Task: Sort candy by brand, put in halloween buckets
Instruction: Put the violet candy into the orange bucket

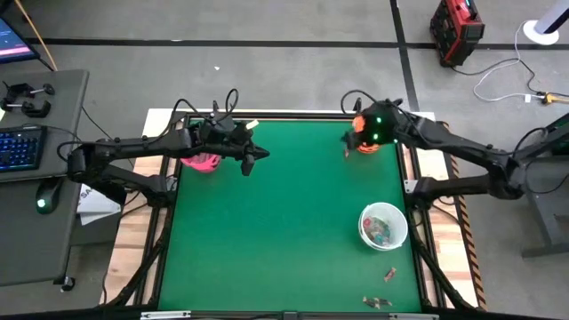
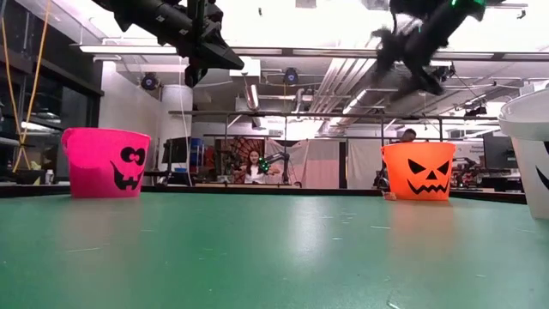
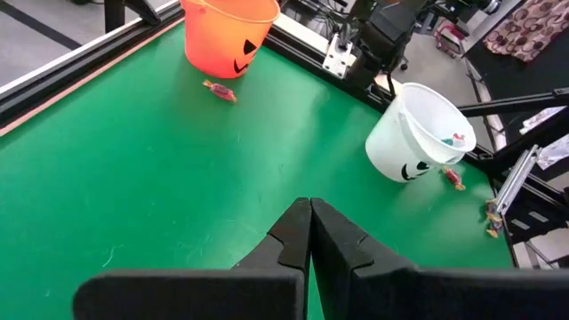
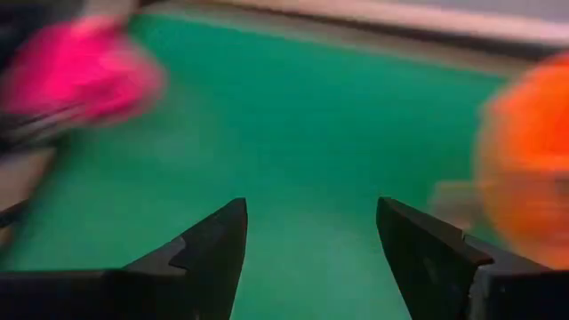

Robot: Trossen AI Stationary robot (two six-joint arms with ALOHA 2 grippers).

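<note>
Loose candy point(image 1: 389, 274) is lying at the near right worktop point(image 1: 276, 240) edge; right hand point(image 1: 348, 142), spread empty, is hovering slightly farther back than pinched-shut left hand point(image 1: 260, 155).

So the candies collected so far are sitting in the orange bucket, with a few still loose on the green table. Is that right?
Not quite. The collected candy sits in the white bucket, as the high view shows, not in the orange bucket. The rest holds: a few pieces do lie loose on the green table.
</note>
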